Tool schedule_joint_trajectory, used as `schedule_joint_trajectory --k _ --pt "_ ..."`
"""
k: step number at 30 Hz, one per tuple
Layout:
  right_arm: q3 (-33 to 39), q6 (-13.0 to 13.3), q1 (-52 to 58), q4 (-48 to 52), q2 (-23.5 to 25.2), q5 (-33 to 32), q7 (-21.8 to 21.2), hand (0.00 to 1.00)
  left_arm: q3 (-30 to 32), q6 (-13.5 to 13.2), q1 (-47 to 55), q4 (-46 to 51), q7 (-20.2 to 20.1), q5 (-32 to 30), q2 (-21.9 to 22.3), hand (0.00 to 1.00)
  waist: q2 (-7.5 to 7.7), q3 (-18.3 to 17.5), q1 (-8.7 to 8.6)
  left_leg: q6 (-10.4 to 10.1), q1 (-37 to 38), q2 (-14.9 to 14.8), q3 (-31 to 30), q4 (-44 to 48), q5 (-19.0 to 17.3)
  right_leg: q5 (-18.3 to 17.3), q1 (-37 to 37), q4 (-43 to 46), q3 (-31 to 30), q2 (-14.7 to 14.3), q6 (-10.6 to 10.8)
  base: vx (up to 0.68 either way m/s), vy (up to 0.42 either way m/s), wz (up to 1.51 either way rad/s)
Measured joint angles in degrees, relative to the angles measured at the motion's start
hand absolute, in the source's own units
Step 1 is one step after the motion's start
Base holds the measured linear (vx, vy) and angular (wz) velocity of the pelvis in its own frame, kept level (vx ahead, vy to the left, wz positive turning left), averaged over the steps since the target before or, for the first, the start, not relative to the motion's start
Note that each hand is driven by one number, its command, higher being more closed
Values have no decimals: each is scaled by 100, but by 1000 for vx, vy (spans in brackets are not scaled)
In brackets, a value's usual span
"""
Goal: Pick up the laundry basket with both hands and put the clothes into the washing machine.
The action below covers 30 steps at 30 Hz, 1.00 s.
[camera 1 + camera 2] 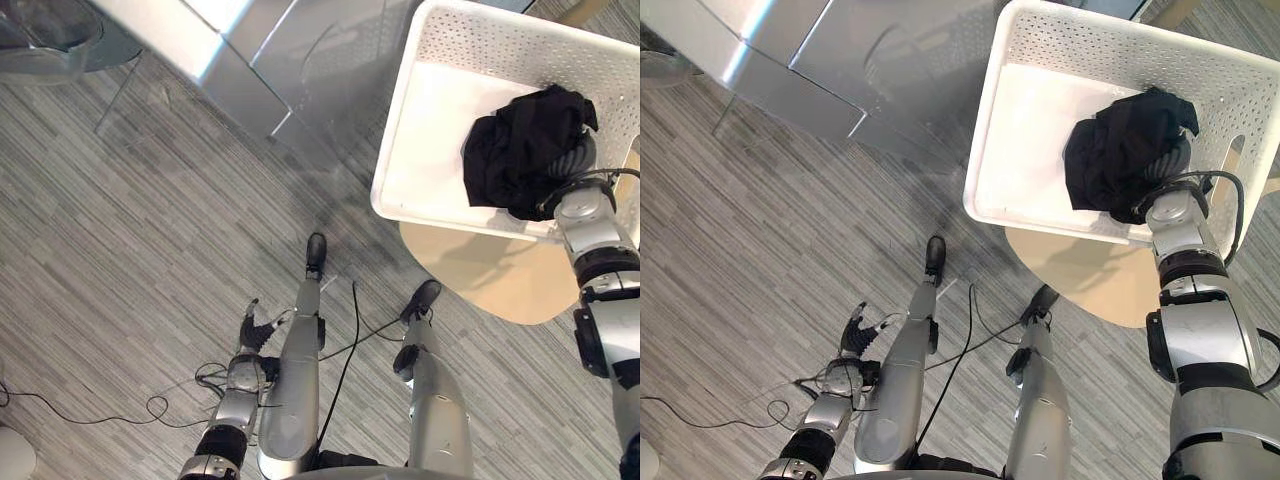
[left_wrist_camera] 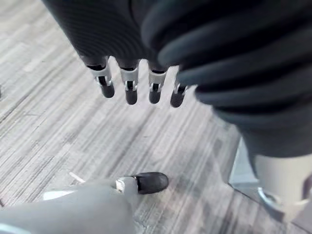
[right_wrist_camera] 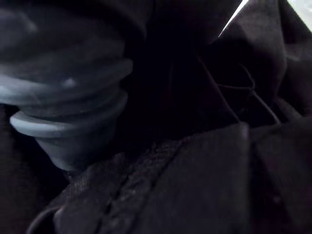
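**Q:** What are the arms doing?

**A:** The right arm is reaching up over the near rim of the white laundry basket (image 1: 500,40). The right hand (image 3: 63,107) is plunging into the black clothes (image 1: 520,150) heaped in the basket's near right corner. The left hand (image 1: 255,330) is hanging low beside the robot, well apart from the basket and below it in the head views, over the grey striped floor (image 1: 120,250). It is touching nothing.

**Q:** How are the fingers sitting?

**A:** The left hand's fingers (image 2: 130,90) are hanging straight and loose in a row, holding nothing. The right hand's fingers are buried in dark cloth, so I cannot tell whether they are gripping the clothes. Its wrist view is showing the ribbed cover pressed against folds of black fabric.

**Q:** Where is the basket sitting?

**A:** It is resting on a round pale wooden table (image 1: 500,280), which is showing beneath the basket's near edge. The clothes are lying inside the basket.

**Q:** What else is hard to make out?

**A:** The basket's far right side is running out of the picture. The silver-grey washing machine (image 1: 250,50) is standing just beside the basket's left wall, and the top edge is cutting it off, so its opening is unclear.
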<state>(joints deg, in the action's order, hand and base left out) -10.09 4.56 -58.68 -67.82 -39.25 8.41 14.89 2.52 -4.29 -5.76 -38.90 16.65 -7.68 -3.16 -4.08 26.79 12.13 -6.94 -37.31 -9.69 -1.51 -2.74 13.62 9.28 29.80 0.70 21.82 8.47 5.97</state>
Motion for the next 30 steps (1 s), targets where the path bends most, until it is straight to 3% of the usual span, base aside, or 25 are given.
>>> schedule_joint_trajectory --k 4,8,12,13,16,18,20,23,26,30 --pt "37 -33 176 255 126 -202 -4 100 305 35 1 -241 121 112 42 0 14 -7 6 -5 24 -82 21 87 -6 20 -31 -2 -37 -82 -25 -12 0 -9" --pt "701 -63 891 625 595 -644 -90 100 481 18 2 -397 134 493 98 0 61 -10 -46 -5 288 -128 17 85 -6 4 -295 0 -28 -131 -29 18 -8 4" --pt "1105 -164 1615 1013 1266 -917 -163 100 788 -22 33 -537 115 1464 170 0 184 -7 -131 31 732 -132 71 85 -92 -94 -686 62 -74 -121 -57 30 -1 2" --pt "1245 -293 1967 1355 1497 -1031 -227 100 887 -52 50 -602 91 1816 169 0 232 6 -180 42 921 -122 105 77 -113 -166 -822 164 -95 -81 -18 27 13 4" --pt "1416 -385 2581 2033 1785 -1068 -258 100 1011 -61 185 -626 45 2381 134 0 329 44 -212 70 1385 -104 241 39 -170 -283 -1132 334 -163 -1 -7 27 4 -2" --pt "1689 -384 3032 2757 1978 -1151 -256 100 1259 -53 406 -744 -58 2828 87 0 399 -23 -377 91 1889 -21 301 -104 -186 -411 -1514 439 -153 90 51 18 8 8" --pt "1966 -358 3470 3418 2136 -1260 -228 100 1444 -41 732 -867 -177 3167 10 0 505 -438 -512 109 2091 34 318 -258 -234 -497 -1665 429 -123 151 122 32 18 13" --pt "2319 -357 3894 4035 2149 -1303 -218 100 1846 10 928 -900 -211 3604 3 0 601 -750 -533 124 2399 132 319 -262 -356 -553 -2014 384 -86 244 199 78 20 15" --pt "2486 -332 4291 4591 2164 -1265 -151 100 2341 8 1120 -836 -216 3809 -45 0 658 -1452 -534 116 2585 185 321 -264 -386 -534 -2331 153 -3 293 192 121 9 13" --pt "2480 -330 4360 5222 2358 -1175 -183 100 3923 17 1102 0 38 3910 -294 0 643 -2113 -530 47 3015 176 485 -269 -522 -508 -2799 -121 -72 229 226 98 -13 -12"
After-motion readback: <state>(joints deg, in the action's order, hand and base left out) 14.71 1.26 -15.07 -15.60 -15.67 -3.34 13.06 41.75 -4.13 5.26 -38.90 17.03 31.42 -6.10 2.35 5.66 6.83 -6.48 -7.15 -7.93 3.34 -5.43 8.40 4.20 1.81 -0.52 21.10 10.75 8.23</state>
